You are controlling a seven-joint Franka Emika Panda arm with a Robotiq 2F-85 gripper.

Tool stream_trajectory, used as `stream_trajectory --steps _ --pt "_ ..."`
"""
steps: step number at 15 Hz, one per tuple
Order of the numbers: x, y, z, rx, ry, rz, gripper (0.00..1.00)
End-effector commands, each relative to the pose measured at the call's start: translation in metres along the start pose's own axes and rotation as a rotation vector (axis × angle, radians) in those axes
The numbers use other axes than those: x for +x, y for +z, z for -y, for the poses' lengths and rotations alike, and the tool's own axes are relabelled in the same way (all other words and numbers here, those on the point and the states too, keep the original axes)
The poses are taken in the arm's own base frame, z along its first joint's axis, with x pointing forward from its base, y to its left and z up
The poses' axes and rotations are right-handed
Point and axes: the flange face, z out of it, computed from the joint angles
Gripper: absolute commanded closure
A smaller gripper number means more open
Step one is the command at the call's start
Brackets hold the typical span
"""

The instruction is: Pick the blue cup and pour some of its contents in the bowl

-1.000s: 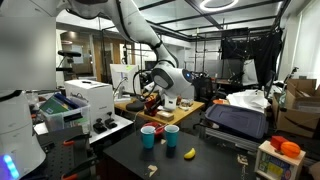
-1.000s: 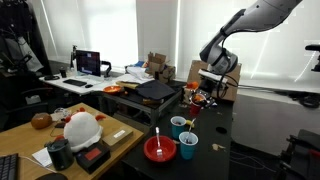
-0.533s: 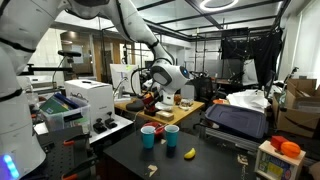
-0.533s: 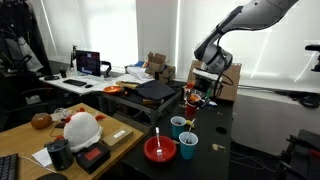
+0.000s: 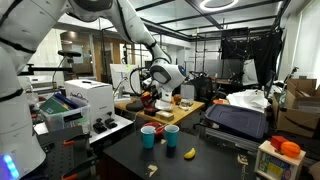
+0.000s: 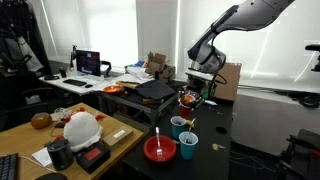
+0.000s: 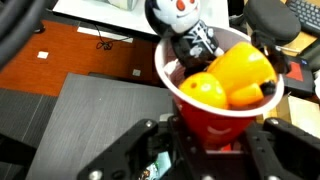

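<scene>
Tool (image 7: 212, 148) part-closed round a red cup (image 7: 205, 122), upright so its yellow pieces don't spill.
Blue cup (image 6: 188, 146) stands on the table (image 6: 212, 135) just beside the bowl (image 6: 160, 150), well apart from the tool; seemingly the wrong cup is up.

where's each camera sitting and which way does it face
Exterior view: low at the end of the black table, facing two cups; arm enters upper left.
Exterior view: across a wooden desk, facing the red bowl; arm enters upper right.
Wrist view: down past the gripper into the held red cup.
Shared: both exterior views show those cups.
</scene>
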Motion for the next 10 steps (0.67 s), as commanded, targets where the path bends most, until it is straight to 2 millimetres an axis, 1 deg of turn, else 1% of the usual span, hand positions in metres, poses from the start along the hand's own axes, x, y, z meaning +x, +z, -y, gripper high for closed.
stream_trajectory --steps 1,10 --pt "-0.001 0.013 0.017 -0.036 0.037 0.005 0.92" --pt "0.015 0.06 0.046 -0.091 0.11 -0.009 0.92"
